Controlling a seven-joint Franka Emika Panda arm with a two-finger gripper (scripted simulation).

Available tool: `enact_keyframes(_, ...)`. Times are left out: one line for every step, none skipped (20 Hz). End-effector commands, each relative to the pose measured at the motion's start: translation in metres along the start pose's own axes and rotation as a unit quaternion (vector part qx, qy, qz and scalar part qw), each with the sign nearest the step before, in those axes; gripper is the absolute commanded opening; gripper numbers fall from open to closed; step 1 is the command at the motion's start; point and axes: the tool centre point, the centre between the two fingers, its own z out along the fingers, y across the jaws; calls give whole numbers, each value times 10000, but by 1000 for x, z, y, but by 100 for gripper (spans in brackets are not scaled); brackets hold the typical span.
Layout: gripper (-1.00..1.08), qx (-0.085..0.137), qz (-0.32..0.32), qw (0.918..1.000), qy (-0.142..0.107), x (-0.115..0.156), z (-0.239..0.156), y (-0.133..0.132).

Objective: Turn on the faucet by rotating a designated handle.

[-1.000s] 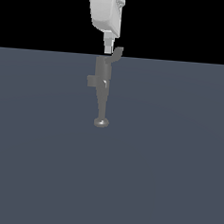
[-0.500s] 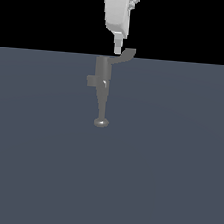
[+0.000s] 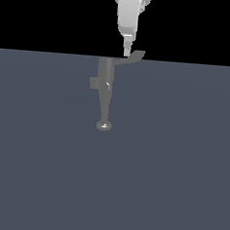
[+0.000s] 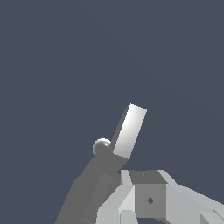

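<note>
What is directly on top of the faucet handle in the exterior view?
The white gripper comes down onto the handle, at the top of the faucet. Its tip meets the lever near the paddle. Whether its jaws are open cannot be told.

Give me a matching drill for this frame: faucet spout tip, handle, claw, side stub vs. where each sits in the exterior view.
Things:
1. spout tip
2. handle
3. claw
4. side stub

Places in the exterior view:
A. juts from the faucet body toward the view's left
B. lowest point of the fixture, round and shiny
C. comes down from the top edge, tip right at the lever
D. sticks out from the body's top toward the view's right

Pairs: 1-B, 2-D, 3-C, 4-A
</note>
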Motion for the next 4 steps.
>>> enact_keyframes(-100,-11,203,9998,29,29,2,-6)
enact_keyframes(-100,-12,208,9998,29,32,2,-7)
enact_keyframes(-100,-13,213,9998,30,34,2,-9)
enact_keyframes(-100,-13,213,9998,30,34,2,-9)
